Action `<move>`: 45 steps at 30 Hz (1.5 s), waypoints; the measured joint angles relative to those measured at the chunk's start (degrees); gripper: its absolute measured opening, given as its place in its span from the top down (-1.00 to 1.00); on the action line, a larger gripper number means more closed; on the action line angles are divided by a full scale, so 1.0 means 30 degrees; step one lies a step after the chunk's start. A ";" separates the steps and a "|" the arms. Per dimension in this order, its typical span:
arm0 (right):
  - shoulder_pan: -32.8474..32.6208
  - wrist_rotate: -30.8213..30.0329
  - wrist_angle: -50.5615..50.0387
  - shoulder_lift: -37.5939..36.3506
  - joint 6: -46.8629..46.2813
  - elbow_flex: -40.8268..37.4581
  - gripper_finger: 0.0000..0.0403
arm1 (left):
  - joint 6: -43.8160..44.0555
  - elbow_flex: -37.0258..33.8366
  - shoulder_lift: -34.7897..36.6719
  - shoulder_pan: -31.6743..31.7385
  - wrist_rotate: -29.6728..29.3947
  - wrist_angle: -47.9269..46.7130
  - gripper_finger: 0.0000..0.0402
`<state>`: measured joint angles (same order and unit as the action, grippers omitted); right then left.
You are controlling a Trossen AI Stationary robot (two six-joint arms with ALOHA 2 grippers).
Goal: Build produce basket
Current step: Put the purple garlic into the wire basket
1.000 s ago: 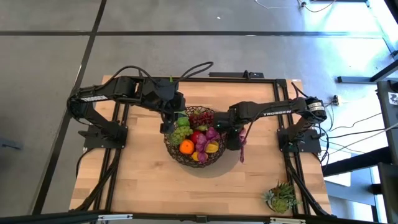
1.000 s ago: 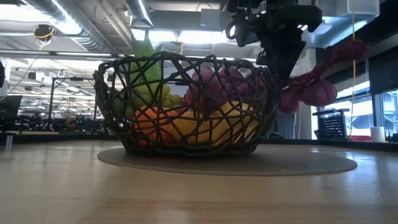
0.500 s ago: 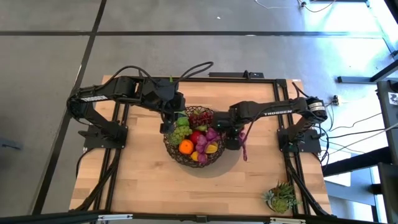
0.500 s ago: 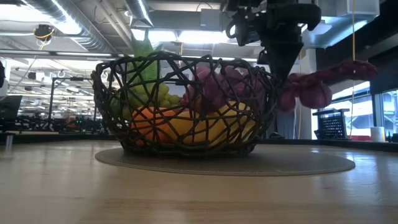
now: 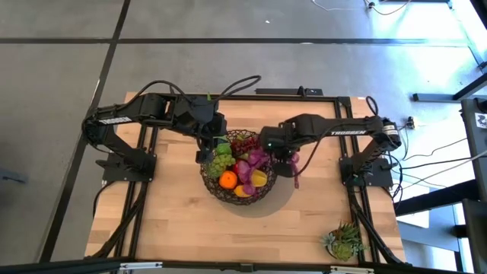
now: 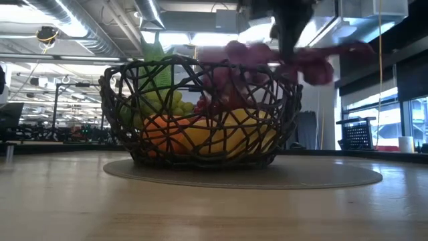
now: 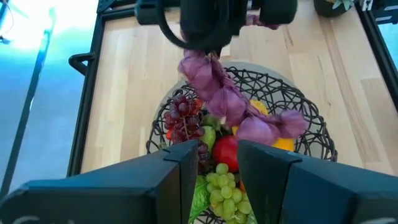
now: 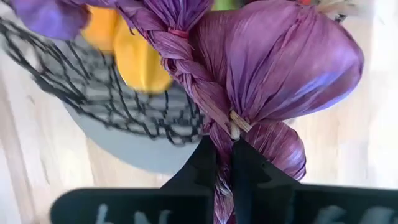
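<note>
- Basket-building looks nearly finished: the right gripper point(image 8: 225, 163) has its fingers pinched on the braided stem of a purple string of papery bulbs point(image 7: 233, 109), the last item visibly in play
- Just past those fingers the bulbs fan out, some over the basket's near edge and some trailing outside it above the wooden table point(image 5: 167, 221), so this piece is carried, not yet set down
- Directly beneath and beyond the fingers sits the round dark wire-mesh basket point(image 6: 200, 110) on its grey round mat point(image 6: 321, 175), in the middle of the table
- Already inside: an orange point(image 5: 228, 180), green grapes point(image 7: 224, 183), dark red grapes point(image 7: 181, 115), a red apple point(image 7: 227, 149), yellow fruit point(image 8: 134, 53) and a green leafy stalk point(image 6: 155, 60)
- At the basket's far side the left gripper point(image 7: 217, 158) hovers above the rim with fingers a little apart and nothing between them
- What seems left: lowering the purple string so it lies wholly inside, then letting go
- No loose produce shows on the table; only a spiky green succulent point(image 5: 344, 242) stands at a corner, well away from both sets of fingers
</note>
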<state>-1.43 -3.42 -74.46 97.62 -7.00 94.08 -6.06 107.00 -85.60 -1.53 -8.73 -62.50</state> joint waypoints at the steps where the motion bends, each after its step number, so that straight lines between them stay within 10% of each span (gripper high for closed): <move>1: -0.0053 -0.0027 0.0060 0.0000 0.0020 0.0416 0.95 | 0.0005 0.0000 0.0000 -0.0002 0.0000 0.0000 0.49; 27: -0.4011 -1.4402 0.8949 0.0342 0.1925 -0.0173 0.94 | -0.0168 0.0000 0.0000 -0.0272 -0.0998 0.0000 0.49; 45: -0.4773 -1.5252 1.5262 0.0350 0.1045 -0.5586 0.94 | -0.0192 0.0000 0.0007 -0.0431 -0.0991 -0.0001 0.49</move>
<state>-15.75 -49.18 -28.68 98.67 -3.86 77.32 -6.63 107.00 -85.58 -2.83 -11.70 -62.50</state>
